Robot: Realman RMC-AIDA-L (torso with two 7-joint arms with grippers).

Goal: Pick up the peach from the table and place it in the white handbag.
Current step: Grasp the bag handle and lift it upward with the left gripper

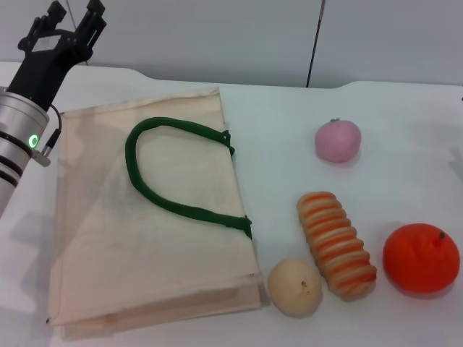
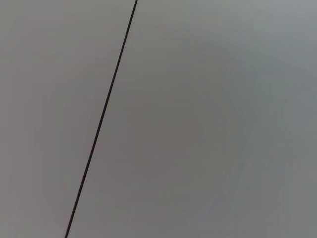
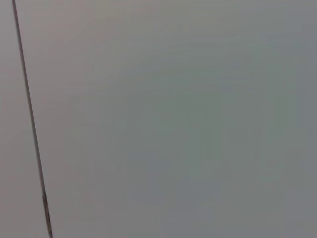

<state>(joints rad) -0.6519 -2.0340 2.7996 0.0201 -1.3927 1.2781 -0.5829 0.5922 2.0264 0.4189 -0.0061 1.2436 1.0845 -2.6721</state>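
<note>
My left gripper hangs raised at the far left, fingers spread, holding nothing. The white handbag lies flat on the table. The peach sits far right of it, well apart, beyond a striped bread roll.

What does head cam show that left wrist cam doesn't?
Head view only: the white handbag lying flat on the table, the peach to its right and apart from it, a striped bread roll, a beige ball, an orange, and the left tool raised at the far left, holding nothing. Left wrist view only: nothing of the task, just a plain grey wall with a dark seam. Shared: that grey wall with a dark seam.
</note>
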